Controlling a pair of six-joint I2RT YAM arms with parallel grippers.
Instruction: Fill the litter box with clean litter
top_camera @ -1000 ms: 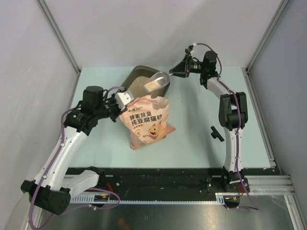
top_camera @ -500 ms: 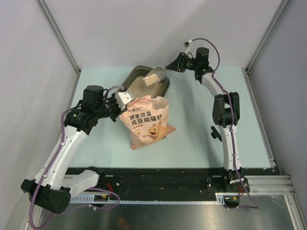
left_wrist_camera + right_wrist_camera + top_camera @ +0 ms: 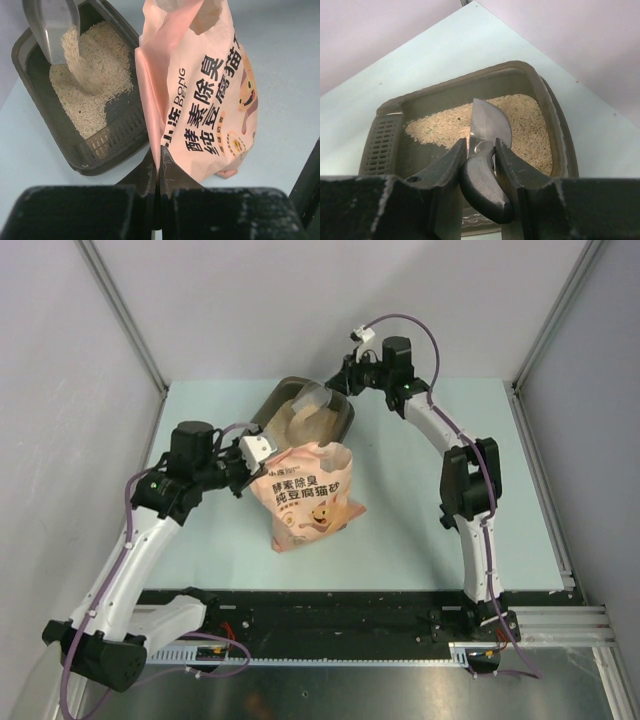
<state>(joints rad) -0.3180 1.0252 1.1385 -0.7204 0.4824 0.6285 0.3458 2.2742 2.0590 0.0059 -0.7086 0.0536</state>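
Note:
The dark litter box (image 3: 271,403) sits at the table's back, its near wall (image 3: 107,146) beside the pink bag (image 3: 308,495). Clean litter (image 3: 298,424) covers part of its floor (image 3: 97,82) (image 3: 526,125). My right gripper (image 3: 343,383) is shut on the dark handle of a grey metal scoop (image 3: 490,122), tipped over the box (image 3: 555,131). Litter streams from the scoop (image 3: 50,25) onto the pile. My left gripper (image 3: 158,160) is shut on the bag's (image 3: 205,100) side edge, holding it upright, top open.
The pale blue table (image 3: 420,500) is walled by grey panels with metal posts (image 3: 120,310) at left, back and right. A black rail (image 3: 350,610) runs along the near edge by the arm bases.
My right gripper has swung left over the litter box and tipped the scoop, whose litter now pours out. The left arm and bag have stayed put.

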